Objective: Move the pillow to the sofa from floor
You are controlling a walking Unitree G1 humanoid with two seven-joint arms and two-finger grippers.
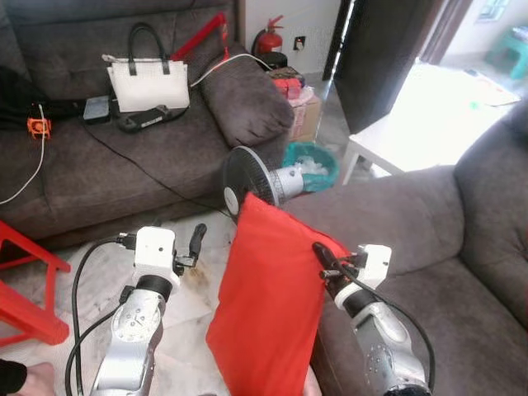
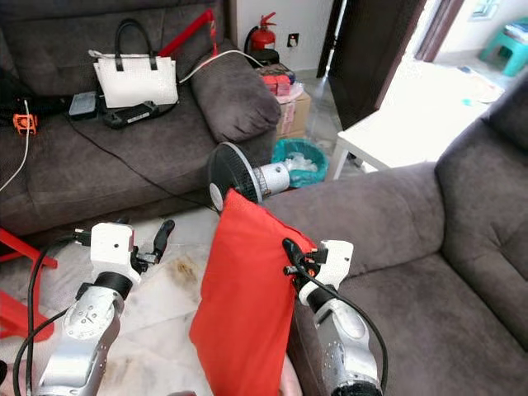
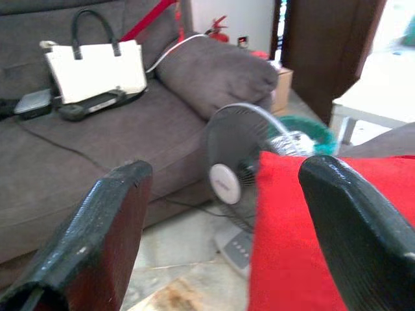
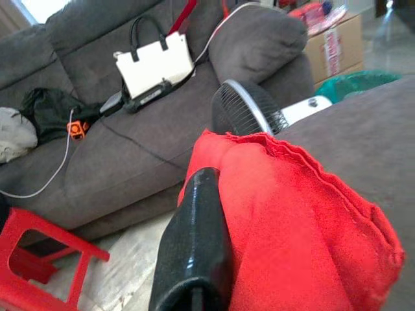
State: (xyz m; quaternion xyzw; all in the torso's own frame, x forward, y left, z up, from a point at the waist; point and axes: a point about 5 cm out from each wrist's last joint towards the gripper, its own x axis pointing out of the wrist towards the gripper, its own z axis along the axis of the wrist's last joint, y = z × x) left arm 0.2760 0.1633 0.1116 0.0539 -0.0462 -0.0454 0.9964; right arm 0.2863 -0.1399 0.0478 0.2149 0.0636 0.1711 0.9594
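Left eye view: red pillow (image 1: 268,297) held upright, off the floor (image 1: 186,330), its right edge lying against the front of the near sofa (image 1: 412,239) arm. The right end effector (image 1: 323,262) is clamped on the pillow's upper right edge. The left end effector (image 1: 195,245) sits just left of the pillow, apart from it, over bare tile. A fan (image 1: 252,180) stands directly behind the pillow's top corner. Open floor lies between the pillow and the far sofa (image 1: 124,165). A red stool (image 1: 29,289) edges in at far left.

Right eye view: same layout. The pillow's top corner overlaps the fan's guard. A white table (image 2: 396,132) stands beyond the near sofa's arm, with a green bin (image 2: 301,159) between it and the fan. The near sofa's seat cushion, right of the right arm, is bare.

Left wrist view: both black fingers (image 3: 97,240) are spread wide, nothing between them. The pillow's left edge runs near the finger on its side; contact cannot be told. A white handbag (image 3: 94,68) rests on the far sofa's seat.

Right wrist view: one black finger (image 4: 194,246) presses on the red fabric at its folded seam; the other is hidden behind the cloth. The pillow lies against the near sofa's grey upholstery.
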